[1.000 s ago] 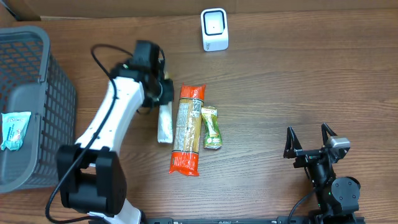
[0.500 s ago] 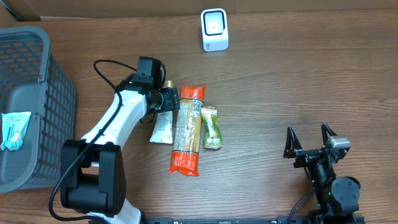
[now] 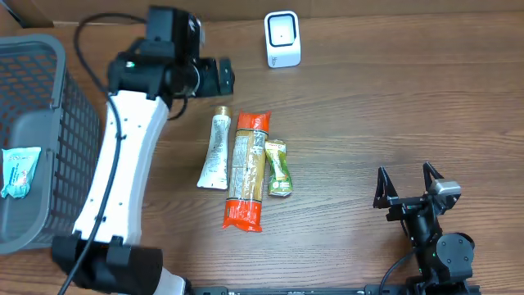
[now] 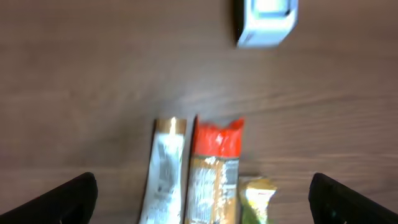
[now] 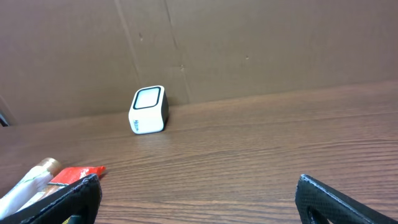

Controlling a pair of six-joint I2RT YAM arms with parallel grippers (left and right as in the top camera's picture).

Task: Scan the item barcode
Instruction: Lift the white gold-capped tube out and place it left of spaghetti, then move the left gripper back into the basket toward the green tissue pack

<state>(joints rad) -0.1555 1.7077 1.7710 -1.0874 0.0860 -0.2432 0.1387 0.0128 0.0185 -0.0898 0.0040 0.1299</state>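
the left gripper (image 3: pixel 219 76) has its two jaws spread wide, and in the left wrist view only the dark tips show at the two lower corners, with nothing held between them. it is raised over the table (image 3: pixel 393 98) and touches nothing. the white tube (image 3: pixel 215 153) lies flat on the wood, apart from these jaws, with its gold cap end turned toward them and its wide flat end pointing away; in the left wrist view the cap end sits in the gap between the two tips, but lower down, on the table surface. just beside the tube, on its right, lies a long orange packet (image 3: pixel 247 170) with red ends, and the two look like they touch along the side. a small green sachet (image 3: pixel 278 168) lies against the other side of the orange packet. the white scanner (image 3: pixel 282 38) stands upright near the far edge of the table, to the right of the left gripper and well apart from the tube. the right gripper (image 3: pixel 404 176) is at the near right of the table, its jaws also open and empty, well apart from all three items. at the far left stands a grey basket (image 3: pixel 49 139) with a teal packet (image 3: pixel 20 170) inside.
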